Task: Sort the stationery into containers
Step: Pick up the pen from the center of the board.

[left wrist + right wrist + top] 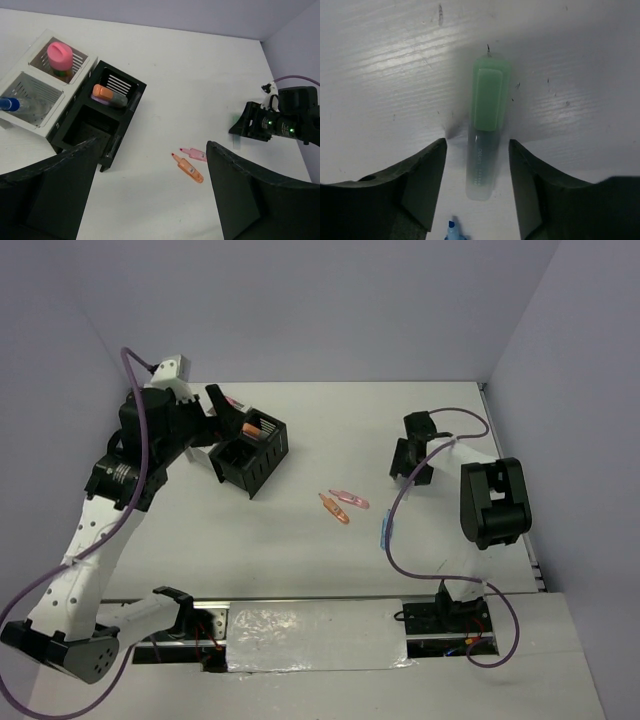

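Left gripper (pixel 152 145) gapes wide, empty, near the bins (pixel 64 131); right gripper (pixel 476 145) half-spread astride the green highlighter (pixel 487 110), untouched; a blue tip (pixel 452 227) is cut off.

1. White table (pixel 330 430), matte, with a few dark specks and scuffs in the right wrist view.
2. Two joined black mesh bins (pixel 80 131) stand on it at the far left.
3. Two white mesh bins (pixel 35 95) touch the black bins on the side away from the loose items.
4. Orange highlighter (pixel 334 508) and pink highlighter (pixel 350 499) lie flat, almost touching, right of the black bins and clear of them.
5. Blue highlighter (pixel 386 531) lies farther right of the black bins.
6. Green highlighter (pixel 485 125), green cap and clear body, lies flat, farthest from the black bins.
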